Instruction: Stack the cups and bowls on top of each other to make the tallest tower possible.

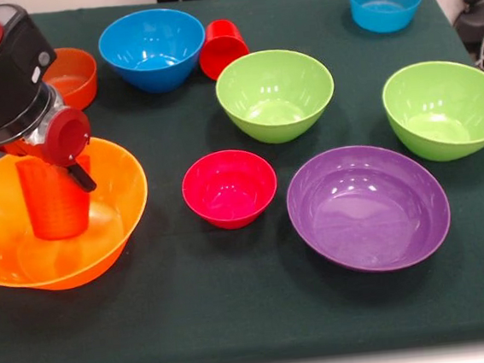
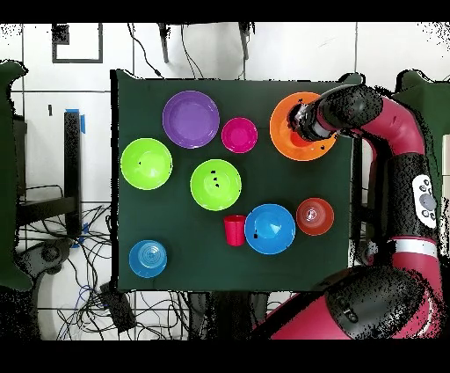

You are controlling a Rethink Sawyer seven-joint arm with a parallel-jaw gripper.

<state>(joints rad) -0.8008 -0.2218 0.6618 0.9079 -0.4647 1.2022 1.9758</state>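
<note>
Well, no words or labels can be read on any of the smooth, shiny, round plastic things sitting on the dark green cloth of the counter [image 1: 238, 319]. The orange cup [image 1: 54, 208], tall with faint ridges, stands inside the big orange bowl [image 1: 117, 219] at the counter's edge, and the end effector [image 1: 68, 159] hangs right over it, but I cannot tell if it is spread or pinching. The small crimson bowl [image 1: 229, 188] sits by itself just beside the wide purple bowl [image 1: 368, 207], and the red cup [image 1: 221, 48] lies tipped between a blue bowl [image 1: 153, 48] and a lime green bowl [image 1: 275, 94].
</note>
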